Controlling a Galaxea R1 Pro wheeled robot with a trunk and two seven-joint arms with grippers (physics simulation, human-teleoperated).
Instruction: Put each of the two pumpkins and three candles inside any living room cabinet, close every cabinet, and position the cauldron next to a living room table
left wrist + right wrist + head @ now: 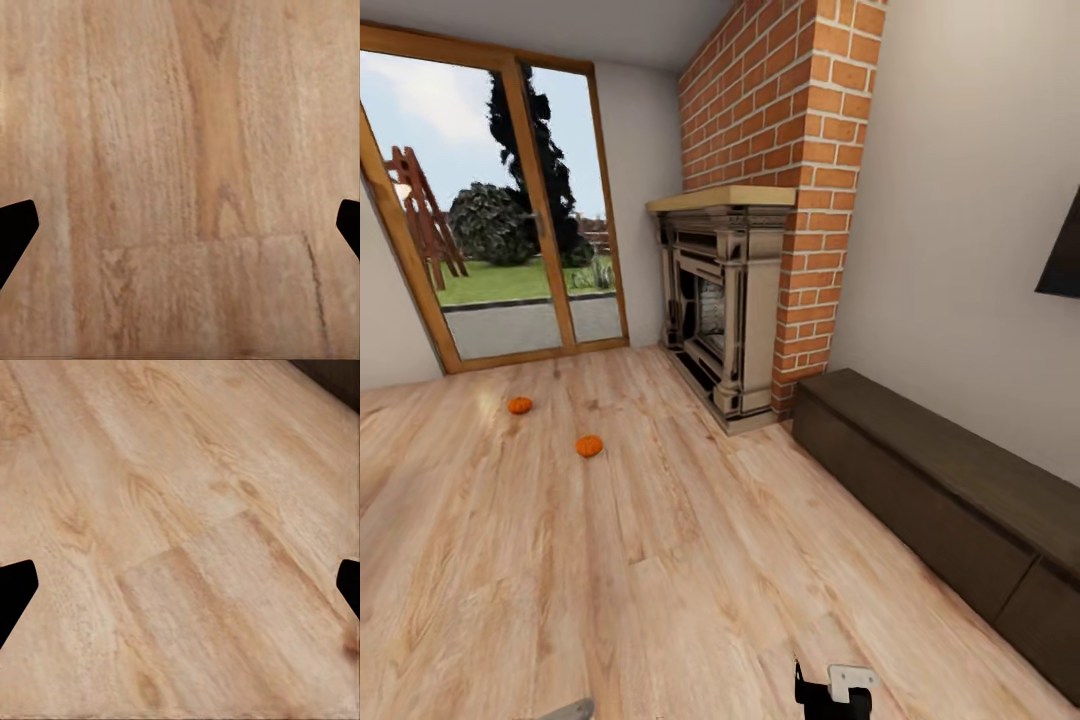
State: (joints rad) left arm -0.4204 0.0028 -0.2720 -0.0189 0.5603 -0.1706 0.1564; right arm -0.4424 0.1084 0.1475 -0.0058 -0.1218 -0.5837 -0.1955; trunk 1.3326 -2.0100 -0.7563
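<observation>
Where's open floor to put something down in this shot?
Broad bare wood floor between the two pumpkins and the long dark cabinet. Tighter near the fireplace base, where cabinet and hearth nearly meet. The cabinet top is also bare.

Living room of a home: pale wood-plank floor (660,560); ornate stone fireplace (722,300) under a red-brick chimney breast (790,90); long low dark-brown cabinet (950,500) along a plain wall; wood-framed glass doors (490,210) onto lawn, trees, pavement; two small orange pumpkins (589,446) on the floor
</observation>
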